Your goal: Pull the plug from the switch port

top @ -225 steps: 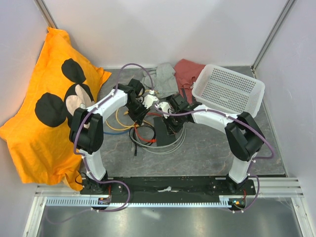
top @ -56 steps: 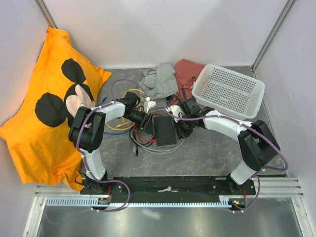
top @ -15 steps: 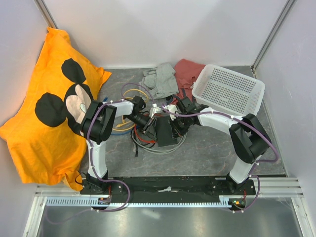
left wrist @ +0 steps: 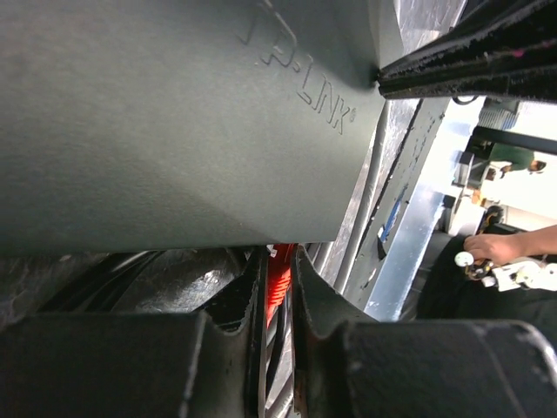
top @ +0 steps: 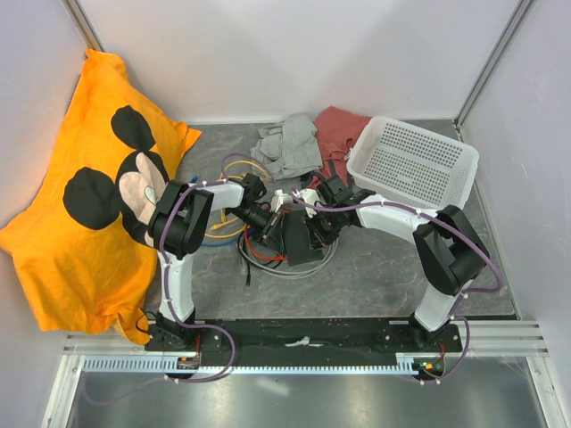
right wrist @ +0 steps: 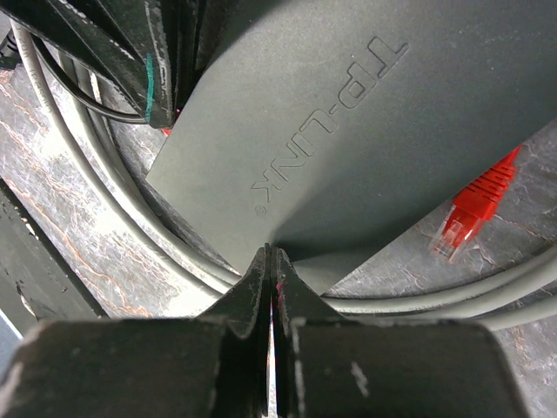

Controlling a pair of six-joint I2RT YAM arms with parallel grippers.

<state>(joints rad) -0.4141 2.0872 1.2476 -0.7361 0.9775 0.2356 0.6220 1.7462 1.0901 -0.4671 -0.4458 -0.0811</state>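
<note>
The flat matte-black switch box [top: 302,242] lies on the table amid coiled cables; its top with raised "TP-LINK" lettering fills the left wrist view [left wrist: 174,122] and the right wrist view [right wrist: 348,131]. My left gripper [top: 268,230] is at the box's left edge. In the left wrist view [left wrist: 278,261] its jaws are nearly together around a red plug boot [left wrist: 278,286] at the box's edge; the port itself is hidden. My right gripper [top: 313,234] is shut, with its tips [right wrist: 271,252] pressed on the box top. A second, loose red plug [right wrist: 474,209] lies on the table beside the box.
Grey cables [right wrist: 104,209] loop around the box, and a yellow cable [top: 217,228] lies to its left. A white basket [top: 412,162] stands at the back right. Grey cloth [top: 287,144] and red cloth [top: 337,125] lie behind. An orange Mickey fabric [top: 89,205] covers the left side.
Over the last seconds the left arm came down onto the box, the left gripper closing in on its left edge. In the last half second almost nothing moved.
</note>
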